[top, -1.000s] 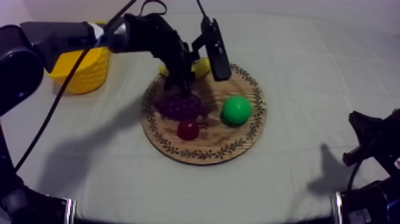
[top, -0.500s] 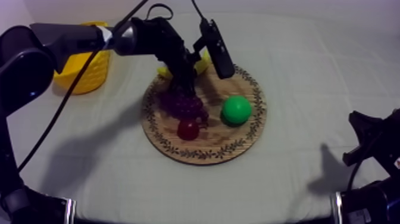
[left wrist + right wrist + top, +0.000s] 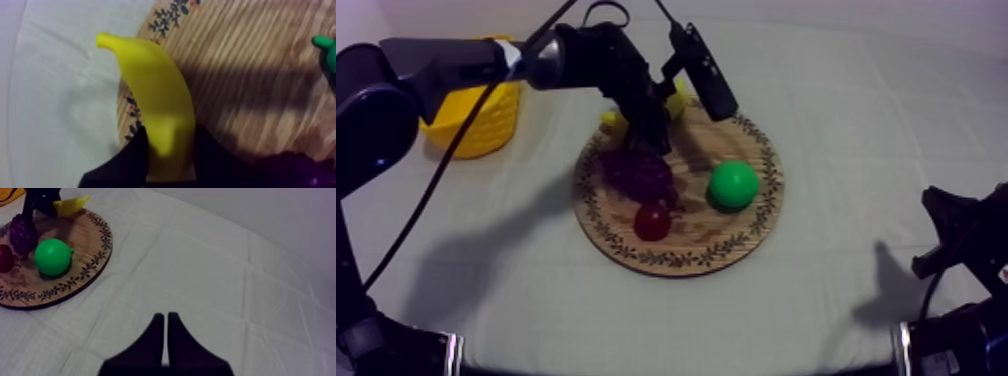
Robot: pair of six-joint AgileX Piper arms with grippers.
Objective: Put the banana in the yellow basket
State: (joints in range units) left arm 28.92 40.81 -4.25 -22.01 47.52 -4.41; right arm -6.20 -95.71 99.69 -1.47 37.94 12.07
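The yellow banana [image 3: 677, 104] is at the far rim of the round wooden board [image 3: 736, 238], and my left gripper [image 3: 654, 134] is shut on it. In the left wrist view the banana [image 3: 159, 100] runs between my two black fingers [image 3: 124, 162] over the board's patterned rim [image 3: 165, 20] and the cloth. The yellow basket [image 3: 476, 118] stands at the far left of the table. My right gripper [image 3: 954, 232] rests low at the right, its fingers [image 3: 158, 333] together as a narrow wedge over bare cloth.
On the board lie a bunch of purple grapes [image 3: 639, 172], a small red fruit [image 3: 652, 221] and a green apple [image 3: 733, 185]. The right wrist view shows the apple [image 3: 52, 256] and grapes [image 3: 22, 230] beside the left gripper [image 3: 42, 200].
My left gripper has shifted a little toward the far right with the banana in it. The right arm has not moved.
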